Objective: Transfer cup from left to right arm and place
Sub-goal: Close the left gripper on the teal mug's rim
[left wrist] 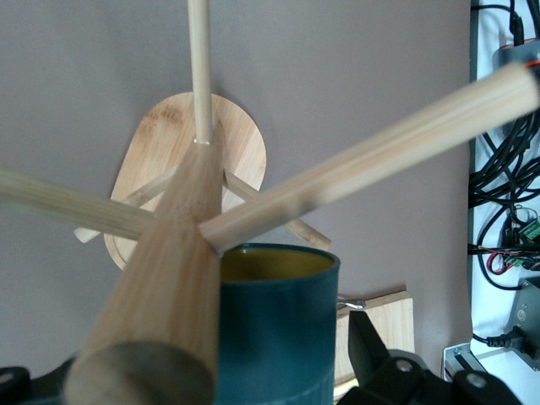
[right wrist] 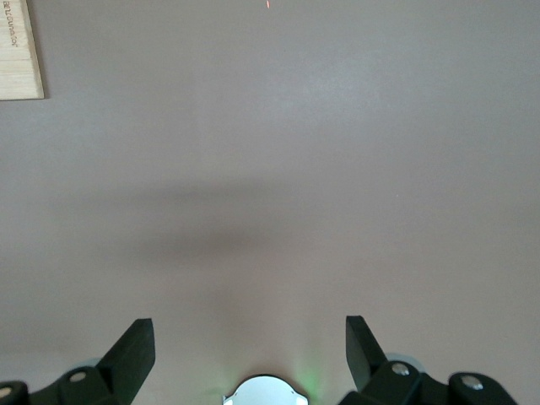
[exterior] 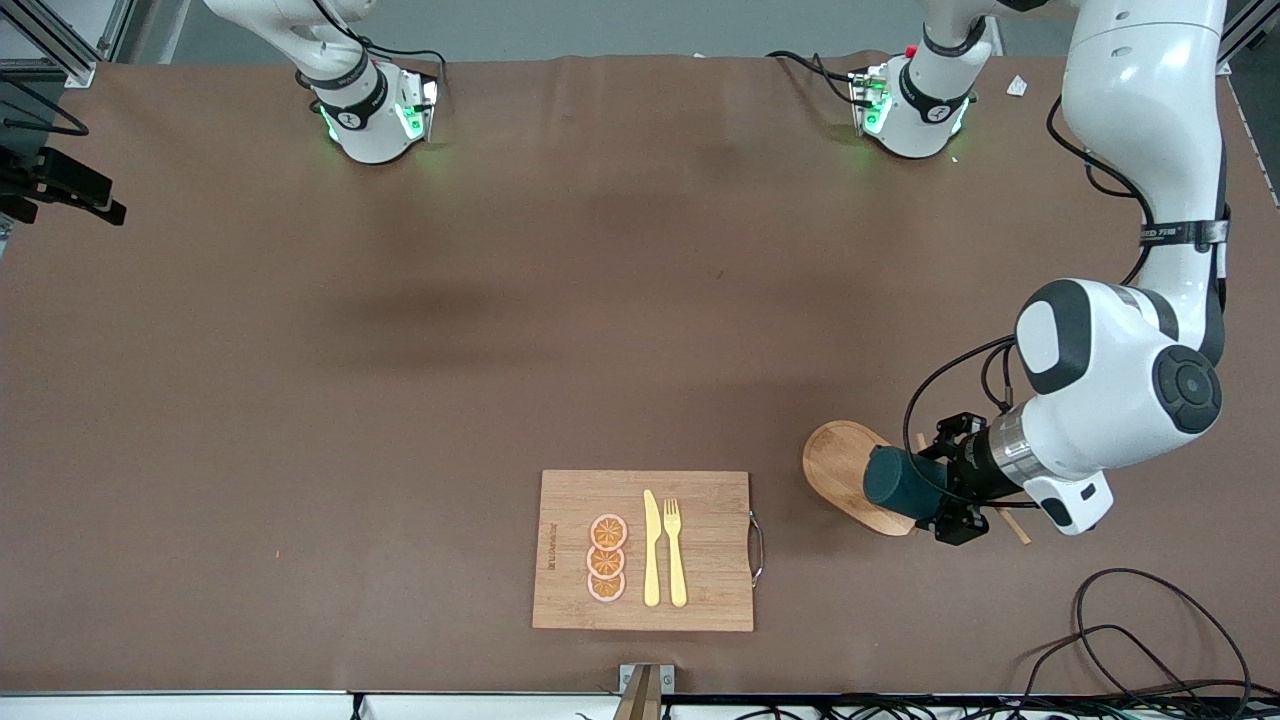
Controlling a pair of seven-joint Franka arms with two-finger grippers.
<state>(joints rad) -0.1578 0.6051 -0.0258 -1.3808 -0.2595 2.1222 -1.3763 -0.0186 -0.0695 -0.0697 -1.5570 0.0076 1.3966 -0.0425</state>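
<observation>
Left gripper [exterior: 940,490] is over the oval wooden base [exterior: 845,472] of the mug rack at the left arm's end of the table, fingers open at the cup [exterior: 900,481]. The cup is dark teal and lies tipped on its side in the air over the base, its closed bottom facing the board's end of the table. In the left wrist view the cup [left wrist: 274,329] fills the lower middle, its mustard-yellow inside showing at the rim. One black finger [left wrist: 371,350] sits beside its wall. The rack's thick post [left wrist: 164,287] and its pegs [left wrist: 380,156] cross just in front of the cup's mouth; whether the cup touches a peg, I cannot tell. The oval base [left wrist: 169,143] lies flat on the brown table [exterior: 500,300].

The right arm waits up near its base. Its gripper is at the left edge of the front view. In the right wrist view the right gripper [right wrist: 251,346] hangs over bare table with its two fingers [right wrist: 135,346] spread wide and nothing between them.

A rectangular cutting board [exterior: 710,590] lies near the front edge, mid-table, well apart from the rack. On it are three orange slices [exterior: 607,558] in a column, then a yellow knife [exterior: 651,548] and a yellow fork [exterior: 675,550] side by side. A metal handle [exterior: 757,546] is on the board's edge toward the rack. A corner of that board [right wrist: 18,51] shows in the right wrist view.
</observation>
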